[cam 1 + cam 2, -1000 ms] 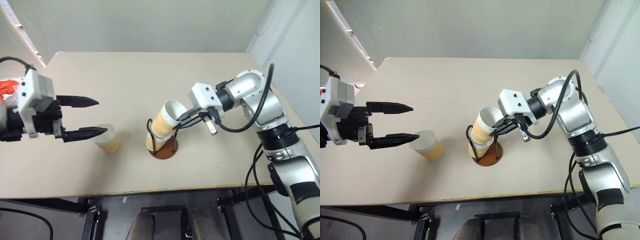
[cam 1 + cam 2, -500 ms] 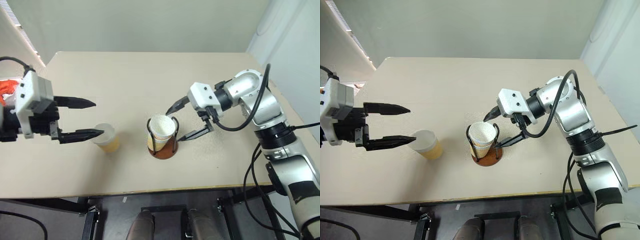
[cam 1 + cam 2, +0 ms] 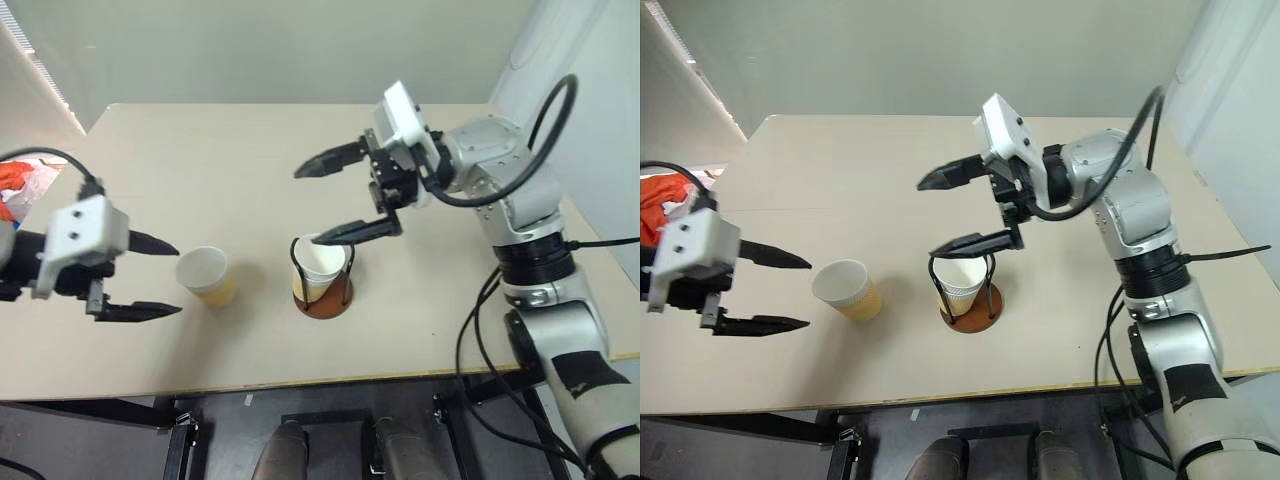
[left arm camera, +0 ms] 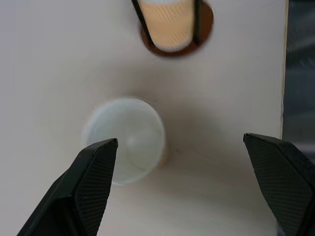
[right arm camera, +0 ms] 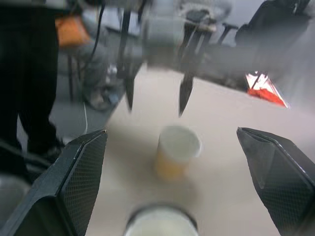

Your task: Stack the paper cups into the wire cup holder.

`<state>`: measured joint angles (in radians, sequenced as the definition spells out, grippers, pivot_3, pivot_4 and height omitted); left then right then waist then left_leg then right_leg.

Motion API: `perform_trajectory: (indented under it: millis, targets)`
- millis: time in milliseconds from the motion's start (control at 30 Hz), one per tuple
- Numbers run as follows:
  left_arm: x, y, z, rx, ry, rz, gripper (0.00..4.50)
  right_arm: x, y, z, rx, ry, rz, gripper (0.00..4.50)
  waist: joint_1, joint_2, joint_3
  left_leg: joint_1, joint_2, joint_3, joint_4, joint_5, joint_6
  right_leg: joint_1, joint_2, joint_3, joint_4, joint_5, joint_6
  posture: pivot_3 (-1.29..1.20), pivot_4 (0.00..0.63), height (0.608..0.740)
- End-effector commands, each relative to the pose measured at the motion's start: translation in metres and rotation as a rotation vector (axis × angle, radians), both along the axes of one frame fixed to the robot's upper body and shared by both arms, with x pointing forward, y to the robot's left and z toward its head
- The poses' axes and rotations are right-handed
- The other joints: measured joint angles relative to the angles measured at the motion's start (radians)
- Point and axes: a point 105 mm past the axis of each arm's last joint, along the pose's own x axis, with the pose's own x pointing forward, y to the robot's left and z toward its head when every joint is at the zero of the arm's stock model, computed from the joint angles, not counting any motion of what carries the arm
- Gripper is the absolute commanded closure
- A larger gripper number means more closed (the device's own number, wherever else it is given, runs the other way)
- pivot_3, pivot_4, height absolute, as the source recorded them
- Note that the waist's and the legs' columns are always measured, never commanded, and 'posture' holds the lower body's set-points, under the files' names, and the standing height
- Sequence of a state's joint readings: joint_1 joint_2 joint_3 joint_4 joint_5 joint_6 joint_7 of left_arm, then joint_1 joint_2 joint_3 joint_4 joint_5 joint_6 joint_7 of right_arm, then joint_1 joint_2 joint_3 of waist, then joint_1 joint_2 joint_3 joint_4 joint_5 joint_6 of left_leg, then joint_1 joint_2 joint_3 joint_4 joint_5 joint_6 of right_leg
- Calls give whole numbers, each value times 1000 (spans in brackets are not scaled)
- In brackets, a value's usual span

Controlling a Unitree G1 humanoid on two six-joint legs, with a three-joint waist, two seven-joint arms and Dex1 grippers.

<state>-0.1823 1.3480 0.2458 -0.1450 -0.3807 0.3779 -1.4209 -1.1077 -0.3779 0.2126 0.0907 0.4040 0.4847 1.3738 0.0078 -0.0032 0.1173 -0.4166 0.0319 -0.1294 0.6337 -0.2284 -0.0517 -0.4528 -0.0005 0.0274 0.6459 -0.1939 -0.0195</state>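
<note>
Risen right gripper (image 3: 958,212), jaws spread, above stacked cups (image 3: 961,281).

paper cups in view: two openings countable, one loose cup (image 3: 844,289) on the table (image 3: 870,180), one cup top (image 3: 962,281) in the holder; cups nested beneath it cannot be counted
wire cup holder (image 3: 974,312): one
upright wire loops on holder: two
grippers: two, left (image 3: 768,290), right (image 3: 962,210)
tables: one

Matt paper cups (image 3: 207,276), a black wire cup holder (image 3: 322,281), smooth matt table (image 3: 230,170).
</note>
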Motion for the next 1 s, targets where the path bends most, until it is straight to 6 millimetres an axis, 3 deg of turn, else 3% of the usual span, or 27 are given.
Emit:
perform_trajectory:
  millis: [33,267,333,733,867,1000]
  targets:
    - [8,-5,-15,46,-9,-6,0,-3,-2,6,27,-27,-23,24,2,-2,-1,-1,0,0,0,0,0,-1,0,0,0,0,-1,0,150,740]
    - [22,-13,-35,86,-24,-13,0,3,-7,3,23,-35,-86,24,1,-2,-1,-3,-1,0,2,-2,-2,-1,0,0,-1,1,-3,0,150,740]
    - [25,-14,-33,83,-32,-15,387,4,-9,3,20,-38,-97,0,1,-2,-1,-3,-1,0,2,-2,-2,-2,0,0,-1,1,-2,0,150,740]
    - [33,-6,-12,85,-54,-28,4431,10,-24,3,3,-59,-154,0,1,-2,-1,-2,0,-1,2,-1,-2,-1,0,0,-1,2,-1,0,150,740]
    - [31,-8,-6,64,-42,-58,4477,5,-50,-5,-64,-28,-151,0,7,-3,-2,-3,0,0,2,-1,-2,-1,0,0,-1,2,-1,0,150,740]
    - [32,-10,-6,54,-35,-73,4477,15,-82,-7,-76,-2,-294,0,8,-3,-2,-3,-1,0,4,-2,-2,0,0,0,-2,3,1,0,150,740]
